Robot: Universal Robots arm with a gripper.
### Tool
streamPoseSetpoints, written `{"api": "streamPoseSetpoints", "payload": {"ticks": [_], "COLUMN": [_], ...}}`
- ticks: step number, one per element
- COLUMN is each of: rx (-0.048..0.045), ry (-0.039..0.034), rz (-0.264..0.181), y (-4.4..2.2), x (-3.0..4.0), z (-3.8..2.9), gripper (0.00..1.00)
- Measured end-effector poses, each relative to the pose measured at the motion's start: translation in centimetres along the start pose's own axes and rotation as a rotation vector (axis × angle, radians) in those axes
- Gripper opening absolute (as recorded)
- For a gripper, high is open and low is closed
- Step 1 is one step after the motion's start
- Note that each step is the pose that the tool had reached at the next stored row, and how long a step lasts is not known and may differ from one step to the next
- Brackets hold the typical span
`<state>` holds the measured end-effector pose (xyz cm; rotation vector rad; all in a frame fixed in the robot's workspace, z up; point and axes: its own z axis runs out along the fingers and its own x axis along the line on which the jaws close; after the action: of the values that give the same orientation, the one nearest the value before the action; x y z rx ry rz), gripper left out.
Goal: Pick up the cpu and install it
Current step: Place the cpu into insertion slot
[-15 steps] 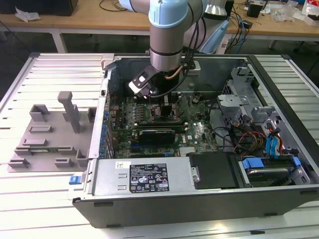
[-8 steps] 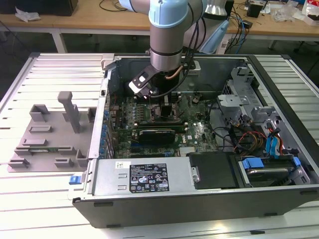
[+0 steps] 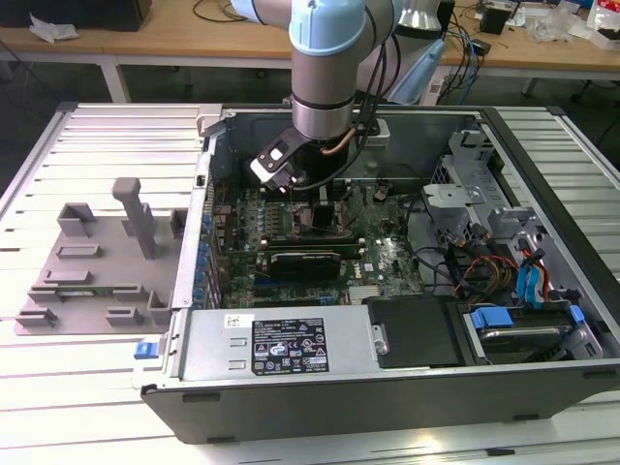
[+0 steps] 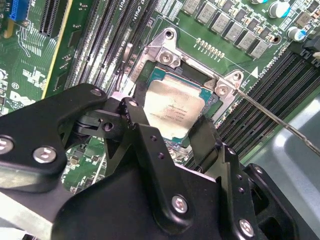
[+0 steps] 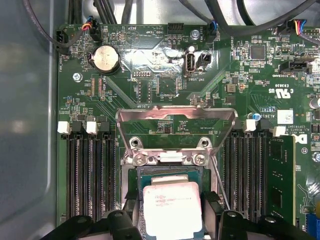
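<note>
The cpu (image 4: 175,107), a flat square chip with a silver top plate, sits between my gripper's (image 4: 169,119) two black fingers (image 4: 205,137), which press on its opposite edges. It hovers just over the open socket (image 5: 170,171) on the green motherboard, slightly offset from it. In the first wrist view the cpu (image 5: 172,210) covers most of the socket, and the gripper (image 5: 172,209) flanks it. The socket's metal load plate (image 5: 175,125) is flipped up and its thin lever (image 4: 270,112) is swung aside. In the exterior view the gripper (image 3: 318,205) reaches down inside the computer case (image 3: 542,184).
Memory slots (image 5: 90,170) run along both sides of the socket, with a fitted module (image 5: 280,180) on one side. A long black card (image 3: 305,260), cables (image 3: 484,266) and drive bays (image 3: 523,329) fill the case. A grey fixture plate (image 3: 97,262) lies at the exterior view's left.
</note>
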<state>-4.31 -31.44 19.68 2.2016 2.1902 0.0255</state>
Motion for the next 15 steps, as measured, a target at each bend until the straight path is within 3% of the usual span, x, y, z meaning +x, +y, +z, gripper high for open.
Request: {"api": "streamPoseSetpoints", "payload": {"ticks": [8, 10, 11, 15], "rx": [-0.0001, 0.0002, 0.0001, -0.0002], "ry": [-0.0001, -0.0007, -0.0005, -0.0001], "rz": [0.000, 0.000, 0.000, 0.000], "y": [0.01, 0.01, 0.01, 0.01], "x": [0.00, -0.01, -0.01, 0.00], "z": [-0.22, -0.27, -0.27, -0.29], "gripper": [0.62, 0.60, 0.54, 0.54]}}
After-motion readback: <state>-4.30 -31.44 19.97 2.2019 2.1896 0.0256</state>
